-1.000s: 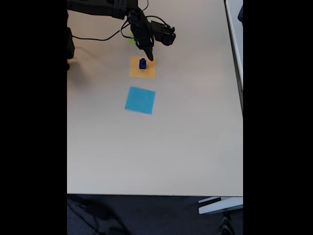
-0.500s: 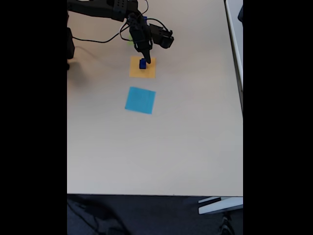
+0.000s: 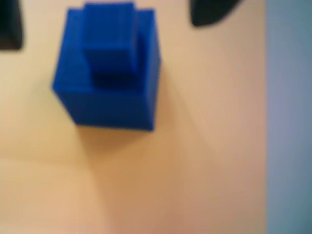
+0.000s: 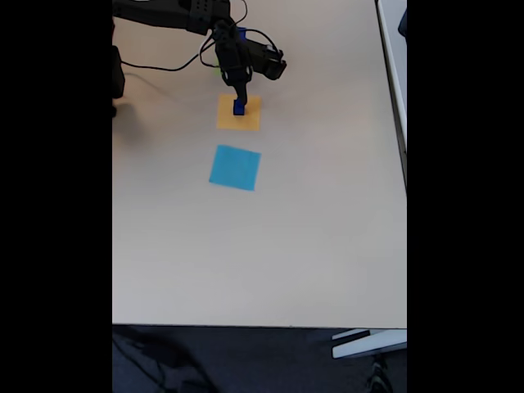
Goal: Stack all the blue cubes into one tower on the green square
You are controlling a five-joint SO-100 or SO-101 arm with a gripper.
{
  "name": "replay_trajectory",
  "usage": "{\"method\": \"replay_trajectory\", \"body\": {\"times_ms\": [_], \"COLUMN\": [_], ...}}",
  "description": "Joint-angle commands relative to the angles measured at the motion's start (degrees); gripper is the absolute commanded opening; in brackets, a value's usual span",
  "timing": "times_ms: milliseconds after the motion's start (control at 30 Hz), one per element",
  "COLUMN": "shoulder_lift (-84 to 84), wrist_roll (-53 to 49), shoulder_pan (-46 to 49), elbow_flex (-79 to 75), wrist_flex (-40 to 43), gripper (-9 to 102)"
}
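Cube: one blue cube with a small square knob on top, resting on the orange square [image 4: 239, 113] in the fixed view.
Cube place: near the upper middle of the orange square, not on the green square [image 4: 219, 70], of which a sliver shows just above, beside the arm.
Cube axis: long axis upright, narrowing upward; in the wrist view it is seen from above and slightly tilted by perspective.
Knob: sits toward the top edge of the cube's upper face in the wrist view, edges roughly parallel to the cube's edges.
Cube: front face points to the bottom of the wrist view, one corner toward lower left.
Tool [image 4: 238, 98]: directly over the cube in the fixed view; fingers apart, one dark tip at the top left of the wrist view, the other [image 3: 209, 12] at the top right, the cube between them and not touched.
Light-blue square [image 4: 235, 168]: below the orange one in the fixed view, apart from it.
Bench [image 4: 311, 229]: pale beige.
Focus: wrist view blurred.
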Motion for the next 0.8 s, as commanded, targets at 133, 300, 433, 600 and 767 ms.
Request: {"method": "replay_trajectory", "body": {"times_ms": [133,300,433,600,767], "shoulder_lift": [2.5,1.8,1.1,-1.1,-2.3], "wrist_roll": [-1.9,-2.5,-2.5,-2.6,-2.5], "shoulder_pan": [1.4,1.8,1.8,1.8,1.3], "elbow_flex": [-0.4,-0.5,-1.1,-2.8,-3.6], "wrist_flex": [0.4,0.3,0.1,-0.3,-0.4], "gripper": [17,16,16,17,17]}}
